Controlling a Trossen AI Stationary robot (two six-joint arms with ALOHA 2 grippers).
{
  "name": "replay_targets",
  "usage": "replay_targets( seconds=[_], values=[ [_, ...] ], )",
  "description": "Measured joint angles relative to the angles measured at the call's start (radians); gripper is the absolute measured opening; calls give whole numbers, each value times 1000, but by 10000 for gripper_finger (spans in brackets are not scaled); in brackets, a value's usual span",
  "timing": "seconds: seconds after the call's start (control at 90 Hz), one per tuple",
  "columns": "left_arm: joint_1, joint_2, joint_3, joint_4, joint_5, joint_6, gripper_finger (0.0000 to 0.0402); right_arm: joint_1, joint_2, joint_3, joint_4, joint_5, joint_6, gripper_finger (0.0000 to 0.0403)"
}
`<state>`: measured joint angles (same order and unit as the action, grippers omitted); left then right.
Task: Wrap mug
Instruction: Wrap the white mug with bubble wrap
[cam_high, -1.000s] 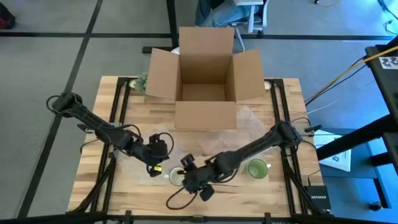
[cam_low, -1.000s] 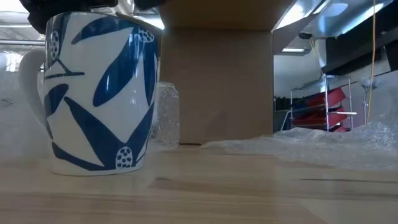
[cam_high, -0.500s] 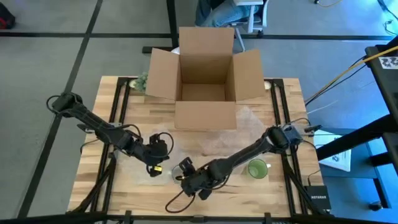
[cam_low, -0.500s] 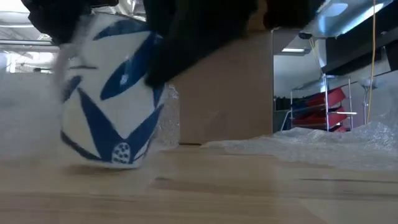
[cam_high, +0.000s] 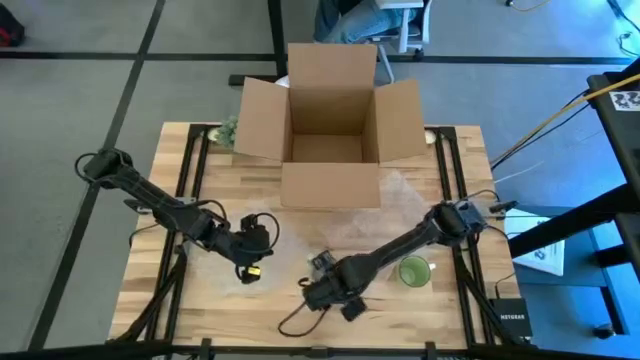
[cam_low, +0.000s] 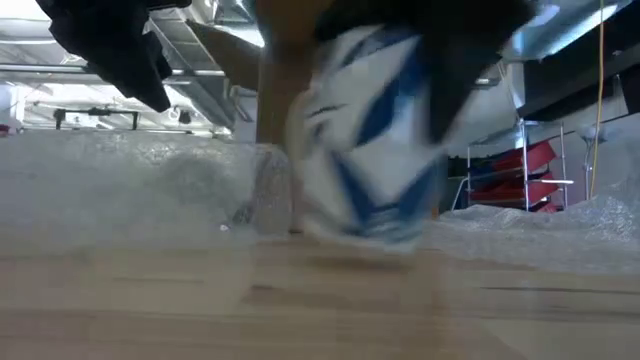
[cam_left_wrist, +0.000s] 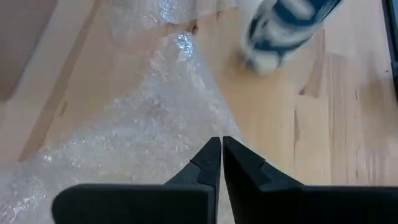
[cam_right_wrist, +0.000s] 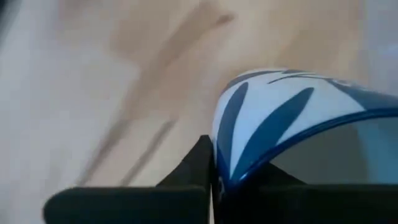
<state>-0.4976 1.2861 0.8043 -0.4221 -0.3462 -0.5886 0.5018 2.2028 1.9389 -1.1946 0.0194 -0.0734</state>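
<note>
Gripping the mug (cam_right_wrist: 292, 124) by its rim, your right end effector (cam_high: 325, 290) could let it slip; left end effector (cam_left_wrist: 221, 163) hangs closed, empty.

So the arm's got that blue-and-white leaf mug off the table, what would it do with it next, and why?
Probably carry it a little toward the sheet of clear bubble wrap and set it down there. The right gripper is clamped on the rim of the blue-and-white leaf-patterned mug, which hangs tilted above bare wood. The left gripper, fingers closed, hangs above the wrap, not touching it.
</note>
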Motion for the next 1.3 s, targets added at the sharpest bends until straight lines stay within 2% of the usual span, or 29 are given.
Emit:
replay_targets(
  seconds=[0.1,0.289,0.511,0.644,0.756,0.867,1.067,1.2,1.3],
  values=[
    [1,0,0,0,-10,-15,0,25,-58,-69,-57,6,81,5],
    [0,0,0,0,-25,-14,0,28,-212,-289,-35,54,230,3],
    [0,0,0,0,-32,-14,0,6,-390,-570,84,97,335,2],
    [0,0,0,2,-39,-16,0,-6,-405,-664,150,77,353,9],
    [0,0,0,21,-49,-7,0,-6,-407,-702,189,86,401,36],
    [0,0,0,21,-63,-6,0,-6,-400,-707,144,74,412,83],
    [0,-13,2,11,-47,-29,0,-5,-456,-588,5,43,433,171],
    [1,-51,50,-78,-7,-61,0,-5,-492,-467,-68,33,443,208],
    [3,-87,68,-206,28,-138,0,-5,-502,-399,3,61,411,222]
  ],
)
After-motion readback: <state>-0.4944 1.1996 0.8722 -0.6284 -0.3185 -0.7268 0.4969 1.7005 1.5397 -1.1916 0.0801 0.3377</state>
